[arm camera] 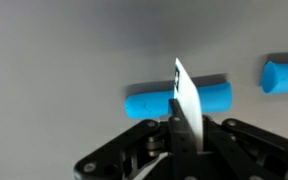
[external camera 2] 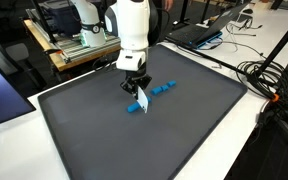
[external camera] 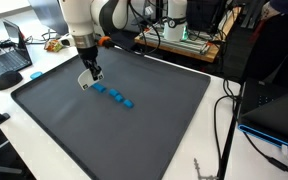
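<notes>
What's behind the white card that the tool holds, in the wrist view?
A blue oblong block lies on the dark grey mat behind the thin white card; both its ends show. The card covers its middle. A second blue block lies apart, at the picture's edge.

Claw (external camera: 89, 78) (pinching white card (external camera: 84, 85)) beside blue blocks (external camera: 115, 95).

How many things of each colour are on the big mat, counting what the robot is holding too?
Blue pieces: 4 (they are tiny, so this count is my best look)
White card, pinched in the pincer: 1
Dark mat: 1
Total: 6
</notes>
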You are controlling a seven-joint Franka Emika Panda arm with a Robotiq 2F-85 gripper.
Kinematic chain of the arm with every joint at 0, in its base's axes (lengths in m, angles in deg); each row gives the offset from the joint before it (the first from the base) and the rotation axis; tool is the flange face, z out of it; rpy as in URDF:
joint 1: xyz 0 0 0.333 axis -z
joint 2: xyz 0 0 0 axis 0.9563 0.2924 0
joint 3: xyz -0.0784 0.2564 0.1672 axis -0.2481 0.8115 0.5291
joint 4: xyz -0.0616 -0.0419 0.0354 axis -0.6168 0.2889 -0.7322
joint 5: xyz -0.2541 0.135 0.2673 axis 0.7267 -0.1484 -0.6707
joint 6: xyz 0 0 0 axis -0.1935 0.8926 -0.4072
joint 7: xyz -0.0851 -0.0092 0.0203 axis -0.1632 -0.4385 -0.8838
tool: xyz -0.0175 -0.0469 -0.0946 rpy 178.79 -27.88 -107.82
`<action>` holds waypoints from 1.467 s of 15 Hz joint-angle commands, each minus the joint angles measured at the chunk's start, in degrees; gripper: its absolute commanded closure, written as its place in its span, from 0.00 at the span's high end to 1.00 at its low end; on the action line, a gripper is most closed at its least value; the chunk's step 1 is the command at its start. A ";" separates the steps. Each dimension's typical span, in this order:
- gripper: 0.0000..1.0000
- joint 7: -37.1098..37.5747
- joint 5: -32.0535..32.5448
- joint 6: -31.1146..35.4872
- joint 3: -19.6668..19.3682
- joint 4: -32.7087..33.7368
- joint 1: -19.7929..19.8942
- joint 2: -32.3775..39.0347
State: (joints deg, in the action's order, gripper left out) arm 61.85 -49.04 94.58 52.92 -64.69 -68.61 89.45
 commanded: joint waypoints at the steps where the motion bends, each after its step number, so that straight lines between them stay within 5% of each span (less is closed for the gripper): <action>1: 0.01 -0.76 0.56 -1.29 1.04 0.89 1.14 -0.05; 22: 0.01 -0.07 1.59 -3.95 1.01 1.17 0.42 -0.22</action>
State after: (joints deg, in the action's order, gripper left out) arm 61.78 -48.38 92.27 53.57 -64.67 -68.72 88.27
